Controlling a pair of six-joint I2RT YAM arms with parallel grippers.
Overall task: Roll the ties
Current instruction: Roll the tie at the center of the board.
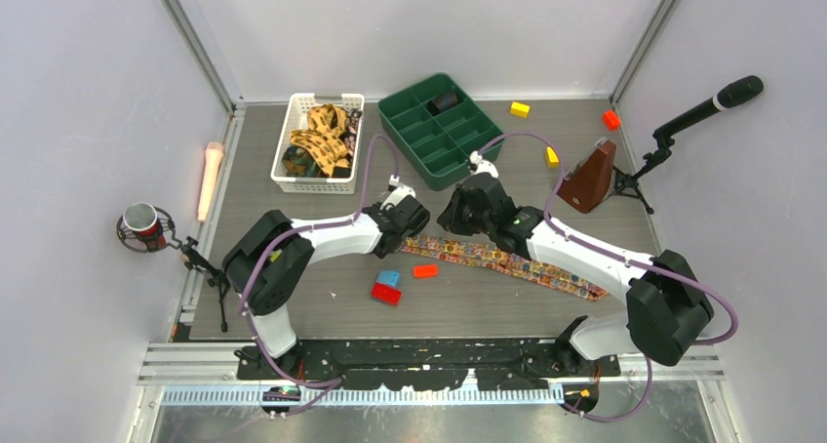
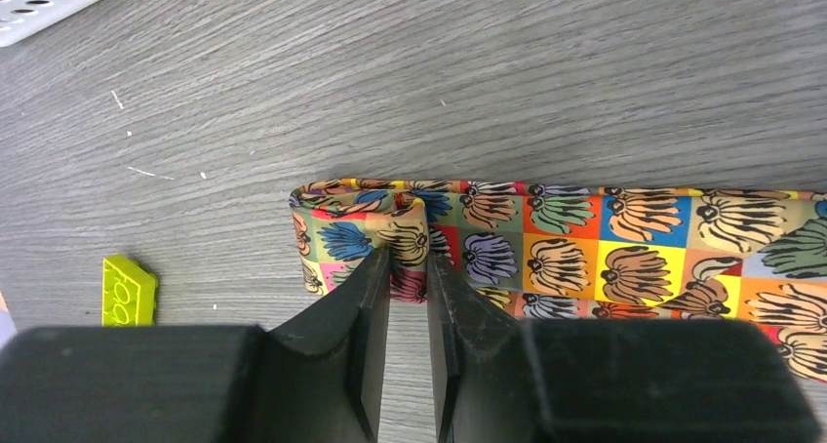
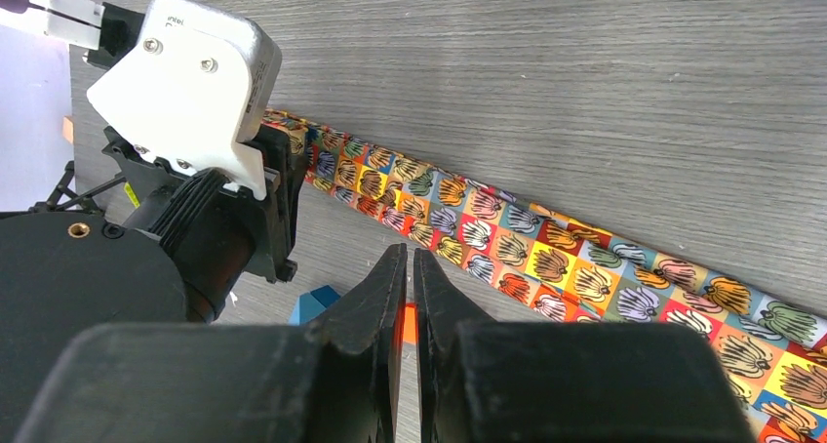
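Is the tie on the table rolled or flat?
Mostly flat. The tie lies stretched out; only its end curls over at the left gripper.

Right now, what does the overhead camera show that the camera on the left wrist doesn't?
Only overhead: the whole length of the multicoloured flower-print fabric necktie, more patterned ties heaped in the white plastic basket, and the green compartment tray. Only the left wrist: how the left gripper pinches the necktie's folded-over end, and a lime-green toy block. Both: that necktie on the grey wood-grain table, and some of the basket.
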